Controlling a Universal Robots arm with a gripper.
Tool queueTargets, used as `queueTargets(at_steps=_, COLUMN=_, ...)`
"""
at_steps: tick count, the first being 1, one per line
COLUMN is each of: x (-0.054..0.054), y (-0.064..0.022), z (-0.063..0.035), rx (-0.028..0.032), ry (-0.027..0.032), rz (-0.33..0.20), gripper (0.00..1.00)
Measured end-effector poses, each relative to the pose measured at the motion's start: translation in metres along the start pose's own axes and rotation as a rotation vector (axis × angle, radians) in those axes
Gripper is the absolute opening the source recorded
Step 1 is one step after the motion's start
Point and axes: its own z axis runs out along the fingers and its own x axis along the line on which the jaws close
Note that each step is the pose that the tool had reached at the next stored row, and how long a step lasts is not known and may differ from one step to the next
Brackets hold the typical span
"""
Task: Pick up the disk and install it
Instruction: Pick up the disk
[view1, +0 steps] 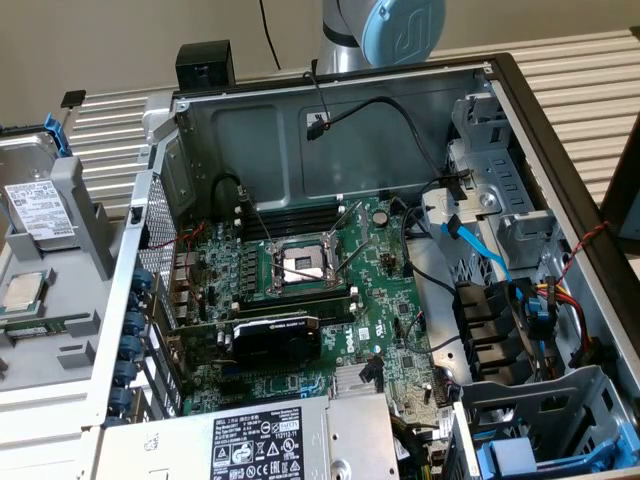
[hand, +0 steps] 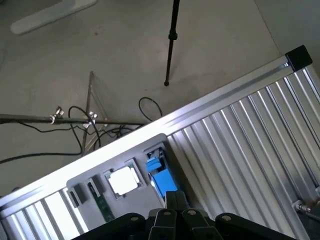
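In the exterior view an open case (view1: 330, 110) lies on the ribbed metal table (view1: 585, 75). Inside it are a motherboard (view1: 390, 340), an empty CPU socket (view1: 300, 265), a black graphics card (view1: 275, 335) and a labelled power supply (view1: 250, 445) at the near edge. Black and blue cables (view1: 470, 240) run toward the drive bays on the exterior view's right. The disk (view1: 38, 210) sits outside the case in a grey tray (view1: 85, 215) on the exterior view's left. It is silver-grey with a white printed label and leans slightly, with its blue frame showing at the far end. A small square chip (view1: 25, 290) lies just in front of it. The arm (view1: 390, 30) rises behind the case, well apart from the disk. In the wrist view the claw (hand: 174, 197) is closed with nothing between its fingers, high over the table. The tray lies below it, where a blue frame (hand: 161, 181) shows beside a glaring white square (hand: 122, 181). Beyond the table edge lie floor (hand: 225, 45), loose wires (hand: 75, 117) and a thin black pole (hand: 172, 40).
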Motion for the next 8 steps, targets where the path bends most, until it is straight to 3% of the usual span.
queueTargets(at_steps=8, x=0.0000, y=0.0000, z=0.0000, rx=0.0024, ry=0.0089, rz=-0.145, gripper=0.11)
